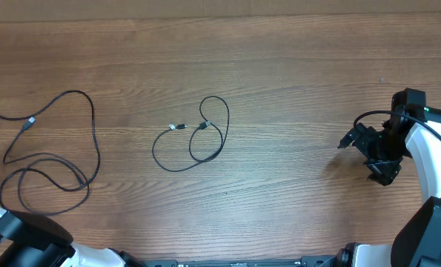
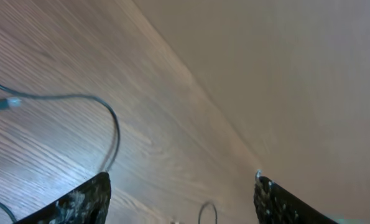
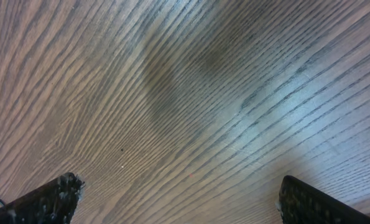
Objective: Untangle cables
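The short cable (image 1: 227,119) lies in the middle of the brown wood surface (image 1: 294,67). It is thin and black. It makes two loose loops, a round one on the left and a tall thin one on the right, and it crosses over itself near the bottom right. One end has a little silver plug (image 1: 172,127) that sits by the left loop. The long cable (image 1: 94,137) is far over on the left side. It goes up in a big bend, comes down, and then curls into loops that cross each other near the front edge. It has a small plug (image 1: 29,124) on it near the left edge. The two do not touch; they are well apart.

My left gripper (image 2: 181,202) is on the left side, by the long cable. Its two fingers (image 2: 85,199) are spread wide and there is nothing between them. From my left wrist I see a bend of the long cable running on the surface just past the left finger, and the short cable far away and tiny.

My right gripper (image 3: 178,205) is way over on the right side, well apart from both of them. It is wide open too and holds nothing. Under it is wood grain with a soft dark shadow (image 3: 166,81) on it
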